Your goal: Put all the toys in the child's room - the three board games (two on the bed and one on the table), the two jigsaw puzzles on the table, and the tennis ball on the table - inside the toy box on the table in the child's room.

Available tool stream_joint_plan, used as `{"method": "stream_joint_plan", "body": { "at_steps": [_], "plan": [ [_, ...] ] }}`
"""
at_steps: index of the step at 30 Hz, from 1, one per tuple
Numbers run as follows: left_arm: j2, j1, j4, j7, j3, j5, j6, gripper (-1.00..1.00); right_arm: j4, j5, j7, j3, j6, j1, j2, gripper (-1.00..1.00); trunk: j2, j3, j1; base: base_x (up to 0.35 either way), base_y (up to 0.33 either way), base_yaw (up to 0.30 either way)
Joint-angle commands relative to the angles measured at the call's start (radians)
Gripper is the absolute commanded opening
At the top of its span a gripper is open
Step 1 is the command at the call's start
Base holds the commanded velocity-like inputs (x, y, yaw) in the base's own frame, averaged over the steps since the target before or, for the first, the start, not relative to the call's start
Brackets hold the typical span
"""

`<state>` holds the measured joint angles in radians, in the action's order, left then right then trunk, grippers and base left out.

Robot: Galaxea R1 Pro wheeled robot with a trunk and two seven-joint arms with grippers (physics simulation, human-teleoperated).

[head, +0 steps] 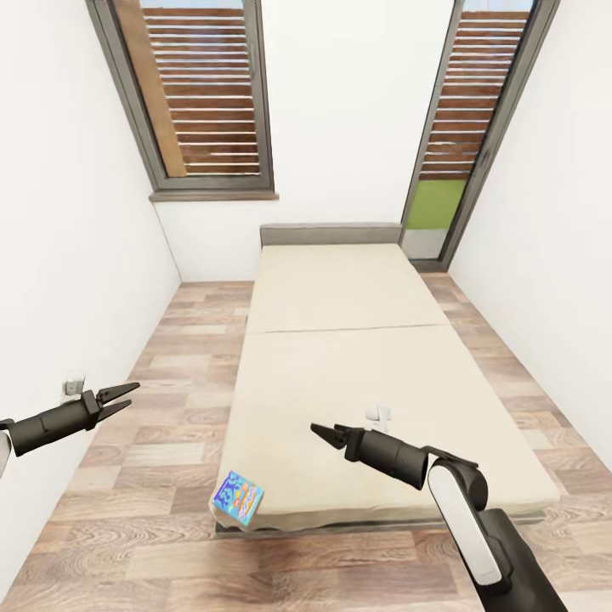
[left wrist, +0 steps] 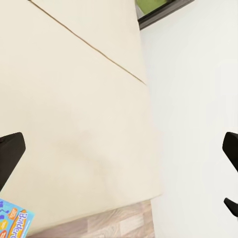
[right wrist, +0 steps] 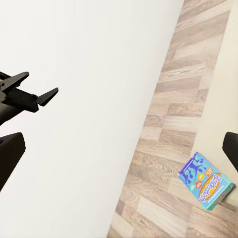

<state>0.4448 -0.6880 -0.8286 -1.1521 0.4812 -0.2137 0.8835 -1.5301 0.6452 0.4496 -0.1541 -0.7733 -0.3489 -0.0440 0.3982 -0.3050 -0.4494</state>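
Tools both empty, jaws parted: left tool point(head: 119, 398) over the wood floor point(head: 170, 357), right tool point(head: 327, 435) above the beige bed point(head: 340, 340), blue board-game box point(head: 237, 499) at the bed's corner between them.

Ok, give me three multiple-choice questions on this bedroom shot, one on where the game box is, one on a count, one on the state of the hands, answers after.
1. Where is the board game box?
A. at the bed's near corner, on the robot's left side
B. by the headboard
C. on the windowsill

2. How many board game boxes are in the head view?
A. three
B. two
C. one

3. What are the two hands doing?
A. both open, holding nothing
B. left shut on the box
C. right shut on a ball

Answers: 1 A, it hangs over the corner of the bed. 2 C, one blue box is visible. 3 A, the left hand and right hand have their fingers spread in the air.
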Motion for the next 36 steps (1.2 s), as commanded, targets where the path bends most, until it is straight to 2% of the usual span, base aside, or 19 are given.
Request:
{"method": "stream_joint_plan", "body": {
  "at_steps": [1,36],
  "plan": [
    [0.000,-0.001,0.000,-0.001,0.001,-0.002,0.006,1.00,0.000,0.001,0.001,0.000,-0.004,-0.001,0.000,1.00,0.002,0.000,-0.001,0.000,0.000,0.000],
    [0.000,-0.001,0.001,-0.003,0.001,-0.001,0.006,1.00,0.002,0.001,0.001,-0.001,-0.003,-0.001,0.000,1.00,0.002,0.057,-0.001,0.000,0.000,0.000]
  ]
}}
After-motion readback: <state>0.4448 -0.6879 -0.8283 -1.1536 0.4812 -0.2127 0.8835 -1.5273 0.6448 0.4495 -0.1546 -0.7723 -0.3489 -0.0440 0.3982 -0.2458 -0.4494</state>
